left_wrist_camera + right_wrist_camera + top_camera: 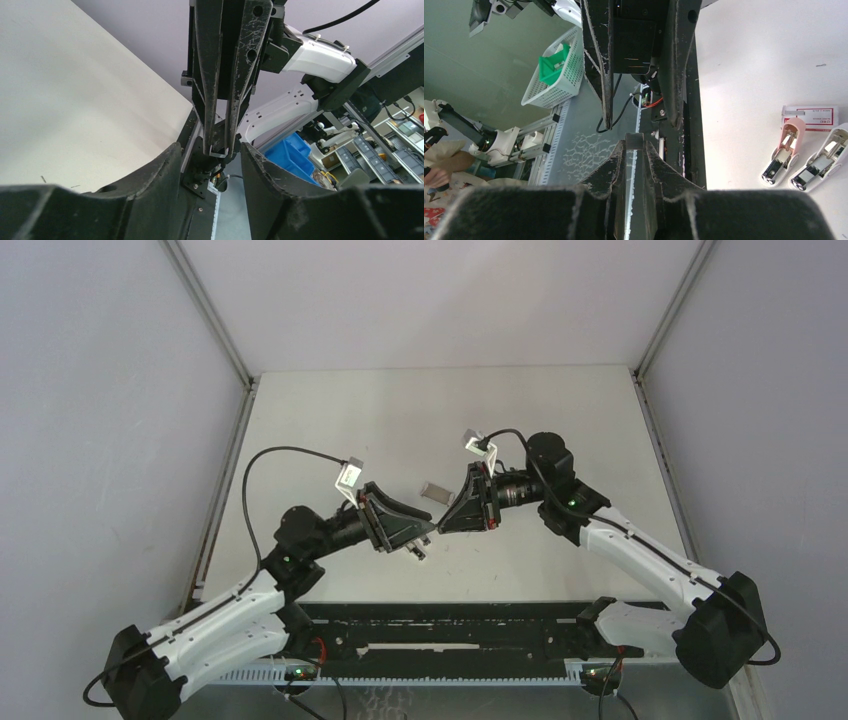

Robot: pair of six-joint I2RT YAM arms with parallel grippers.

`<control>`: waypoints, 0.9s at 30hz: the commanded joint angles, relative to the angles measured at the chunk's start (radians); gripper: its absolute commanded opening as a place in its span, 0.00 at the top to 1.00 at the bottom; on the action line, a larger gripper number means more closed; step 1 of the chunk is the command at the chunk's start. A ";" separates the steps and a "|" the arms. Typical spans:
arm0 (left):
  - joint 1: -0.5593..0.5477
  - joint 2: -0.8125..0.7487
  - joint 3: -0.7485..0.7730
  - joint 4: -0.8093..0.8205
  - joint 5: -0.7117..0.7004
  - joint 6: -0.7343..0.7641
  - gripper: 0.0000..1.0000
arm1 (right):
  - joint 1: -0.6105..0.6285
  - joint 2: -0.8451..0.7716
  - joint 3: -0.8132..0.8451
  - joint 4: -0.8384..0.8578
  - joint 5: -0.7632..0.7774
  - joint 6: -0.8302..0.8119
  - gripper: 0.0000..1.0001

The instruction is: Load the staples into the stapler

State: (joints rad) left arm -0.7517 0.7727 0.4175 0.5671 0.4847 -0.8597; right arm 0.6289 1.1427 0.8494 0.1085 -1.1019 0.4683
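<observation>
My right gripper (634, 144) stood nearly closed, its fingertips pinching a short grey metal strip of staples (634, 139) clear of the pale tabletop (560, 420). My left gripper (424, 534) faced it tip to tip near the middle of the table. Its black fingers (170, 170) were parted, one on either side of my right fingertips and the strip. From the left wrist I saw a gap on one side; on the other I could not tell whether finger met finger. In the right wrist view a pink plastic stapler (785, 149) and a white plastic stapler (821, 162) lay side by side on the table, well apart from both grippers, with their metal channels showing. A flat white box with a red band (811, 116) lay just beside the pink one
</observation>
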 commanded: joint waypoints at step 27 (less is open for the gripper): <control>-0.032 0.028 0.083 0.069 0.041 -0.034 0.78 | 0.021 -0.029 -0.001 0.059 -0.033 0.023 0.89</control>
State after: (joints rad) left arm -0.7765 0.7990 0.4213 0.5949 0.5125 -0.8814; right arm 0.6369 1.1385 0.8494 0.1165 -1.1053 0.4763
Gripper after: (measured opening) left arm 0.243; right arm 0.120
